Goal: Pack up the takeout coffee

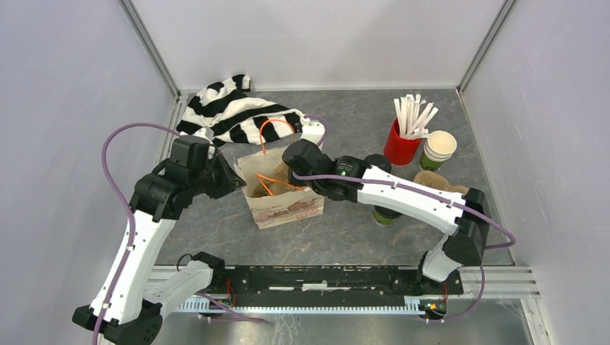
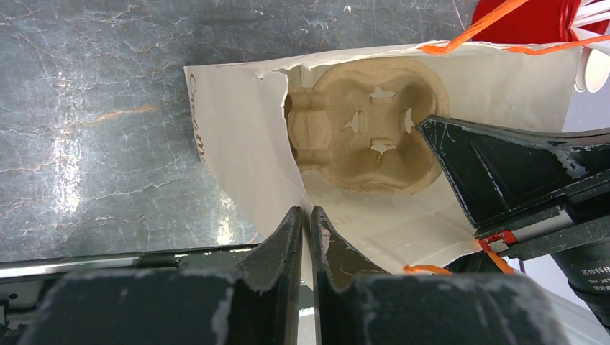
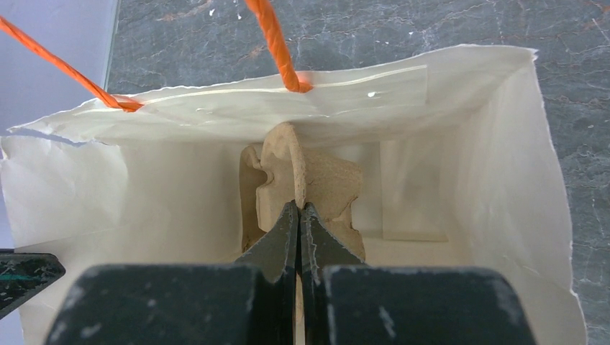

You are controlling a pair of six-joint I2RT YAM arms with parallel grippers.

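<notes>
A white paper bag [image 1: 288, 205] with orange handles stands open mid-table. My left gripper [image 2: 306, 215] is shut on the bag's left rim, a fold of paper pinched between its fingers. Reaching into the bag from the right, my right gripper [image 3: 299, 210] is shut on the edge of a brown pulp cup carrier [image 3: 316, 183], held on edge inside the bag. The left wrist view shows the carrier [image 2: 367, 126] deep in the bag. One green takeout coffee [image 1: 386, 214] stands partly hidden under my right arm. A second black lid [image 1: 377, 161] shows just behind that arm.
A red cup of white sticks [image 1: 400, 147] and stacked lidless cups [image 1: 436, 149] stand at the back right. Another brown pulp piece [image 1: 440, 183] lies beside my right arm. A black-and-white striped cloth [image 1: 234, 115] lies behind the bag.
</notes>
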